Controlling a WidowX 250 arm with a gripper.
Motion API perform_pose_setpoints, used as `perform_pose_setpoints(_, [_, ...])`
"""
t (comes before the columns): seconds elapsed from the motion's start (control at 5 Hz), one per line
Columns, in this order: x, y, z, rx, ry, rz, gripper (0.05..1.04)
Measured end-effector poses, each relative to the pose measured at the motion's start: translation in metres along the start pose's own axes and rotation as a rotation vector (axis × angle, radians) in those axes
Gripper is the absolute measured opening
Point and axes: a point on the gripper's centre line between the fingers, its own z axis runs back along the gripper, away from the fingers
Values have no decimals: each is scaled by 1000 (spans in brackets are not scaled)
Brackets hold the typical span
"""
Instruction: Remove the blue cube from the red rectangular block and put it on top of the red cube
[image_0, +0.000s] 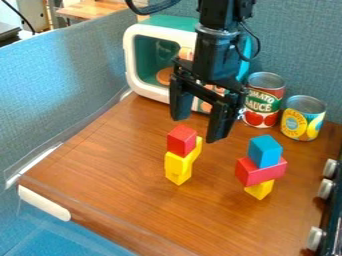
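Observation:
The black gripper (198, 131) hangs over the middle of the table, its two fingers spread wide with nothing between them. It is above and behind the red cube (182, 140), which rests on top of a stack of yellow blocks (178, 166) left of centre. To the right, the blue cube (265, 151) sits on the red rectangular block (260, 172), and that block rests on a yellow block (259, 189). The gripper touches neither stack.
A white and teal toy microwave (132, 62) stands at the back behind the arm. Two cans, a tomato sauce can (263, 100) and a yellow can (303, 118), are at the back right. Stove knobs (325, 189) line the right edge.

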Motion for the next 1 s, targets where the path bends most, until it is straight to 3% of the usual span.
perform_pose_setpoints(0.2, [2,-1,-8,-15,26,-8,1001])
perform_pose_setpoints(0.4, [12,-4,-17,-50,17,-140,1001])
perform_pose_setpoints(0.8, [29,-10,-6,-71,-68,-222,1001])
perform_pose_setpoints(1.0, [42,-15,-13,-104,-71,-237,1000])
